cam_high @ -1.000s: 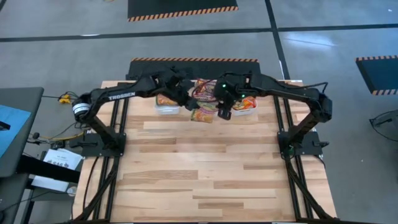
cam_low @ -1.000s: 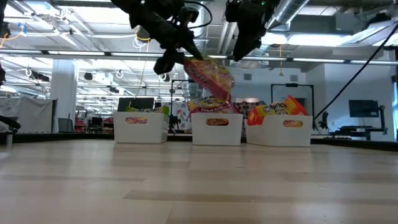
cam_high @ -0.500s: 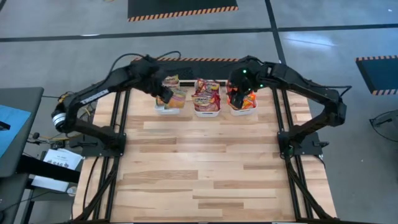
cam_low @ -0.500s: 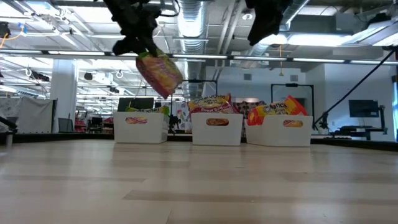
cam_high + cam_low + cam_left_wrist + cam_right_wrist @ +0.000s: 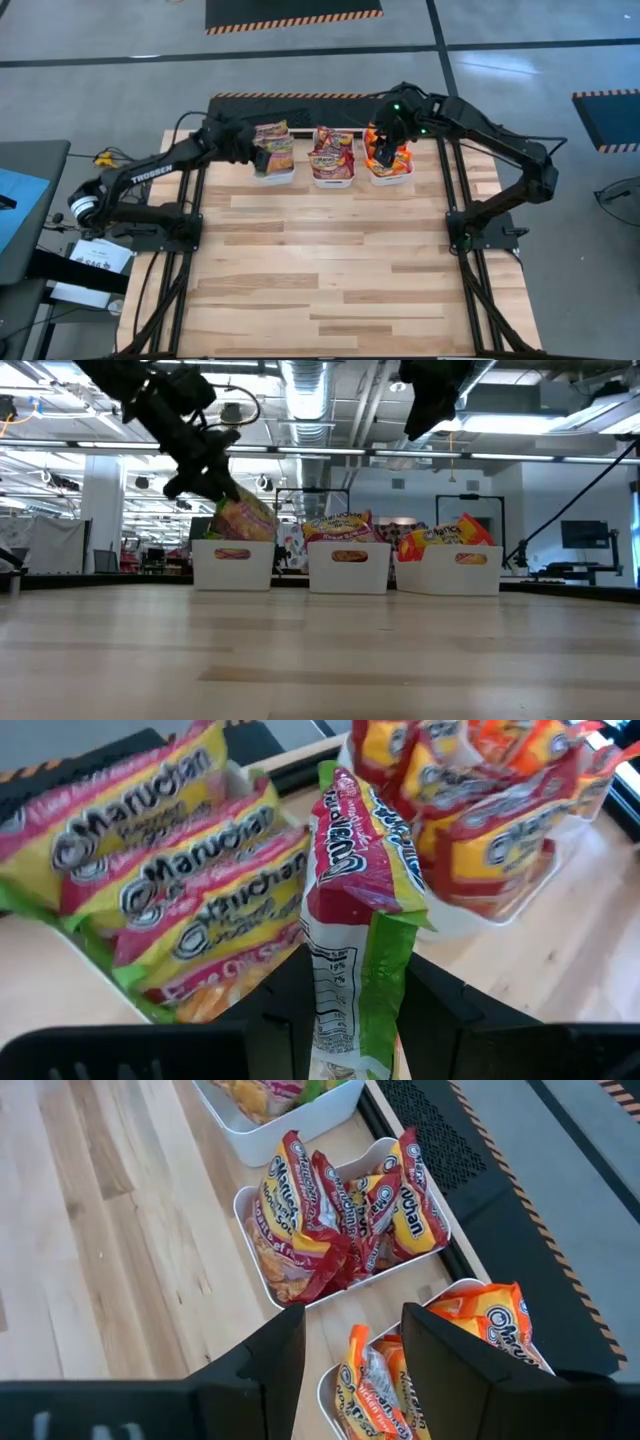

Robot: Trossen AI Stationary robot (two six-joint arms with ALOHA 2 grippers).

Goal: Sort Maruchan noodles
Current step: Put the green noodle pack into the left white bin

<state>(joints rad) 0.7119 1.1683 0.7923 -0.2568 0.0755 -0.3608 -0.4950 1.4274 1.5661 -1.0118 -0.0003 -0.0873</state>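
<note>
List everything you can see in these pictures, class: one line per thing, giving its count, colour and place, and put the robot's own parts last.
White bins: three, white, in a row along the far edge of the table.
Green-trim noodle packets: several, yellow with green and pink, in the left bin.
Maroon-trim noodle packets: several, yellow with maroon, in the middle bin.
Orange noodle packets: several, orange-yellow, in the right bin.
Held packet: one, green-trimmed, in the left gripper over the left bin.
Table: one, light wood planks, otherwise bare in front of the bins.
Left gripper: one, dark, shut on the held packet at the left bin.
Right gripper: one, dark, open and holding nothing, above the right bin.
</note>
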